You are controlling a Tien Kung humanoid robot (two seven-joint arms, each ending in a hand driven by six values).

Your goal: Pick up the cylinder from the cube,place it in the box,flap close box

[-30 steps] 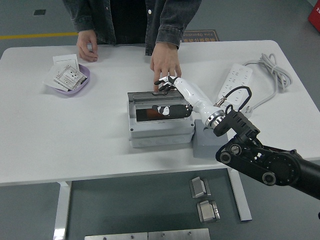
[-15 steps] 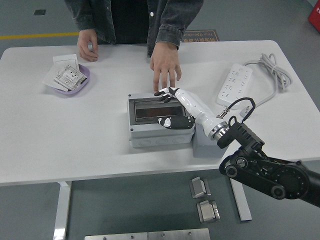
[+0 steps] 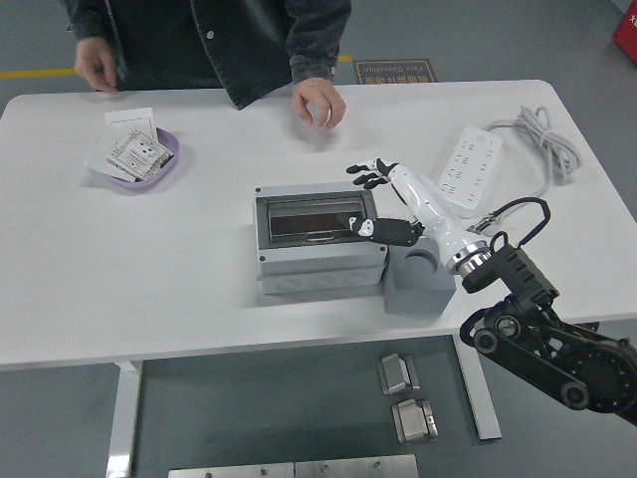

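Closing the box (image 3: 318, 239) neatly is done: my loose, empty right hand (image 3: 383, 199) is moving away from its shut lid, and I can't see the cylinder, probably inside, not on the cube (image 3: 418, 279).

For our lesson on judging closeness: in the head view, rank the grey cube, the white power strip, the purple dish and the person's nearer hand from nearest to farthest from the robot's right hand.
1. Grey cube with a round hole, just below the robot's right hand.
2. White power strip, to its right.
3. Person's nearer hand, at the far edge.
4. Purple dish of paper packets, far left.
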